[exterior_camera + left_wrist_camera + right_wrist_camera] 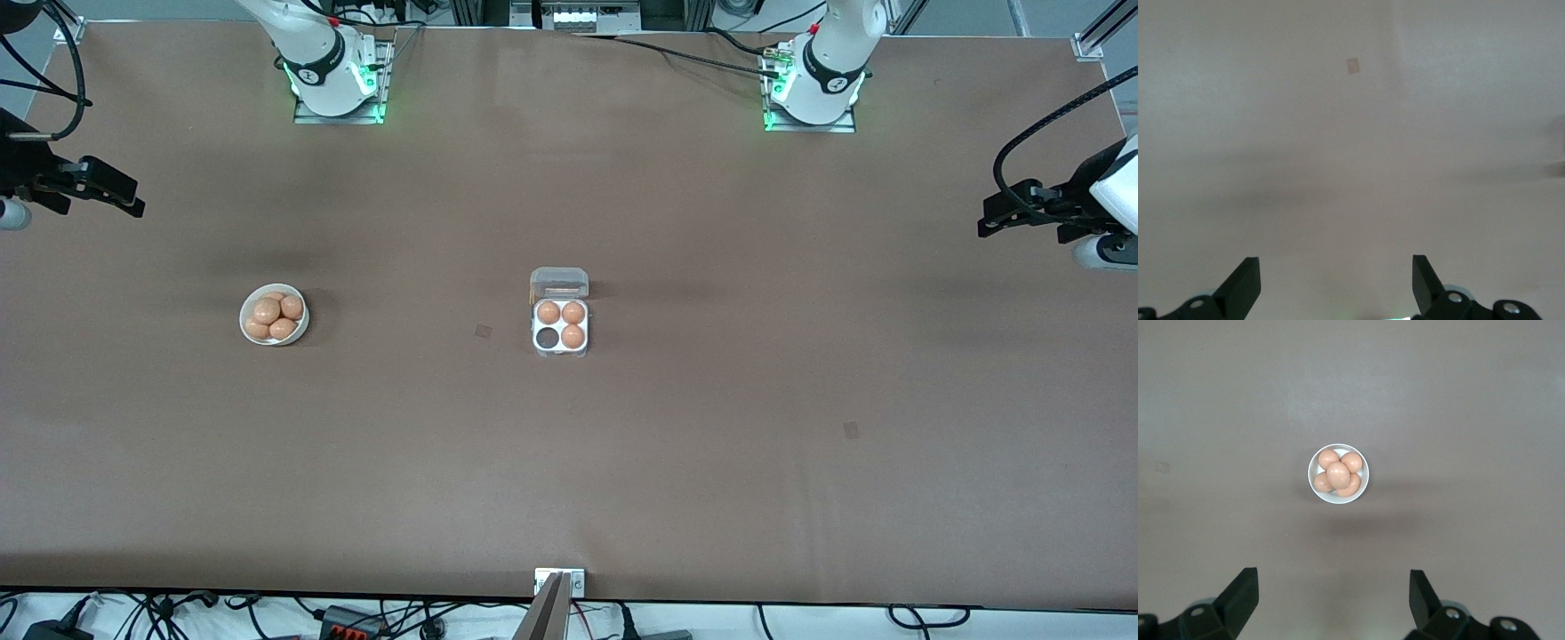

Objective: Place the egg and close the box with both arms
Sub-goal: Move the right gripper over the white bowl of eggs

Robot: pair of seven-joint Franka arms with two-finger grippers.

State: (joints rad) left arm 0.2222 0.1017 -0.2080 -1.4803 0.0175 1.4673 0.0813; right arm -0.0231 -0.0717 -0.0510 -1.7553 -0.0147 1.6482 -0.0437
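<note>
The box [560,350] stands open in the middle of the table, its clear lid [558,283] laid back toward the robots' bases. Three eggs [573,313] fill three cells; the cell [547,338] nearest the front camera toward the right arm's end is empty. Several identical eggs [267,310] lie in a round white bowl [244,313] toward the right arm's end. My right gripper [133,203] is open and empty, high above the table; its wrist view shows the bowl [1313,470] and its eggs [1338,474] below the gripper [1334,587]. My left gripper [987,222] is open and empty, waiting over the left arm's end [1337,273].
Small square marks lie on the brown table [711,462]: one [483,331] beside the box and one [851,429] nearer the front camera toward the left arm's end, also in the left wrist view [1352,65]. A metal bracket [559,582] sits at the table's near edge.
</note>
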